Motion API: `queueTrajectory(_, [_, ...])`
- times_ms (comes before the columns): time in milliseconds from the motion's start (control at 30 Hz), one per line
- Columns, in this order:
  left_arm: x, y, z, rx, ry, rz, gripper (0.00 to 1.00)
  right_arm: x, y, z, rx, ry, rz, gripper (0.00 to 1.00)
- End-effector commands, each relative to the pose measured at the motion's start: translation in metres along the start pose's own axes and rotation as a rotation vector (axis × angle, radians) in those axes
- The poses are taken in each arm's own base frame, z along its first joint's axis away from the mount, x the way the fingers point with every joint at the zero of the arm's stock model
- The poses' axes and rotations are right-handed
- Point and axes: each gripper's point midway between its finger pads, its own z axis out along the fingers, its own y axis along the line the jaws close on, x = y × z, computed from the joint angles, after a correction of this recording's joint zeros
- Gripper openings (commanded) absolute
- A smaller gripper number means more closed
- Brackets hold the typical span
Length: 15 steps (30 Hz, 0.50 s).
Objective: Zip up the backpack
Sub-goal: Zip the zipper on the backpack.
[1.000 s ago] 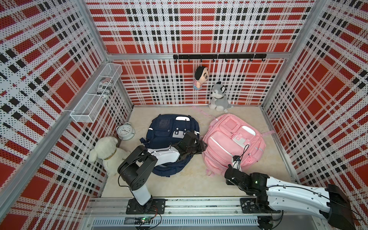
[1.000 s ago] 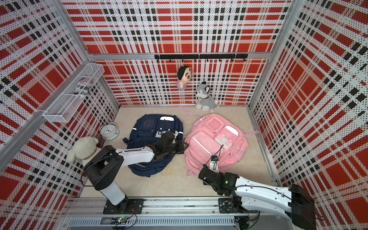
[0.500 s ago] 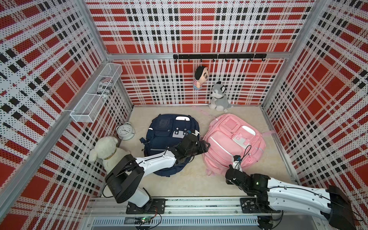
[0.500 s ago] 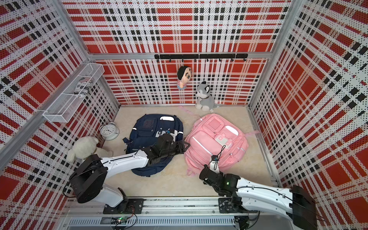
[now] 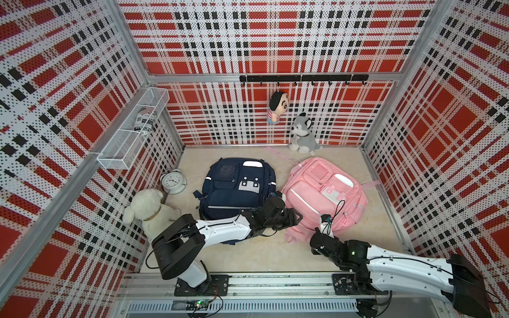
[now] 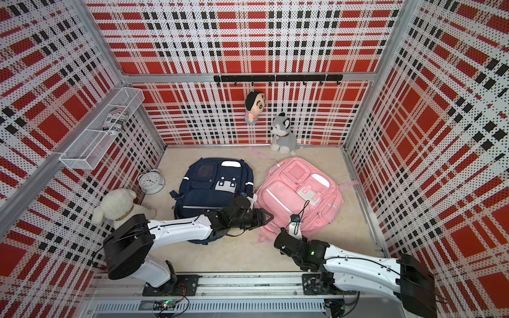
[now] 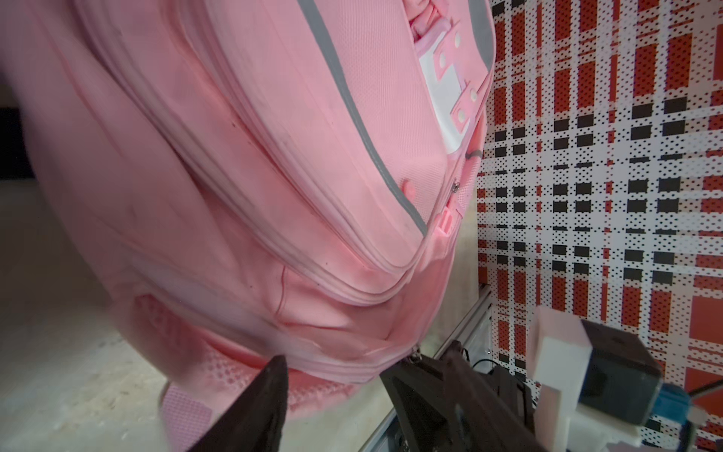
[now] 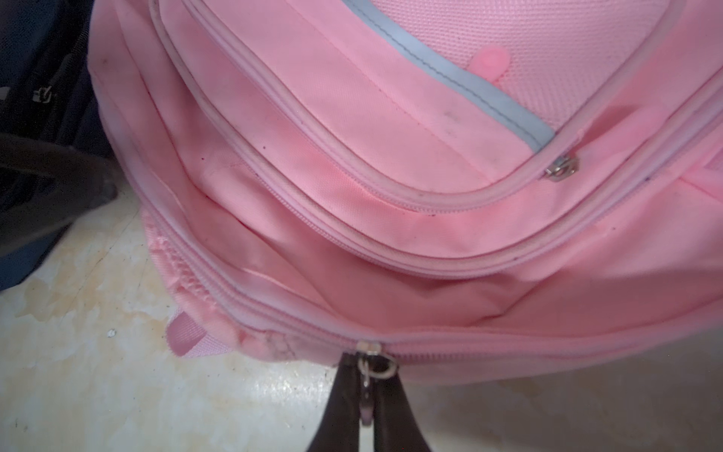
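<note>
I see the pink backpack (image 5: 305,201) lying flat on the floor (image 5: 261,256), right of centre, its front face up. In the right wrist view the zipper pull (image 8: 366,407) of its lowest zipper, at the bag's near edge, sits in the right gripper (image 8: 369,366), whose jaws are pressed together on it. The left gripper (image 7: 334,366) is spread, its 2 tips close against the bag's near left edge; I cannot tell if they touch the fabric. A navy backpack (image 5: 237,181) lies just beside the pink one on the left, and a husky toy (image 5: 301,133) sits behind it.
</note>
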Motion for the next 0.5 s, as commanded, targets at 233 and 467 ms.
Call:
queueTrajectory(233, [0.026,0.004,0.004,-0.023,0.067,-0.026,0.65,-0.013,0.009,-0.001,-0.018,-0.061,-0.011,0.0])
queueTrajectory(467, [0.027,0.01,0.011,-0.027,0.062,-0.048,0.64,-0.011,0.01,0.002,-0.006,-0.049,-0.029,0.0])
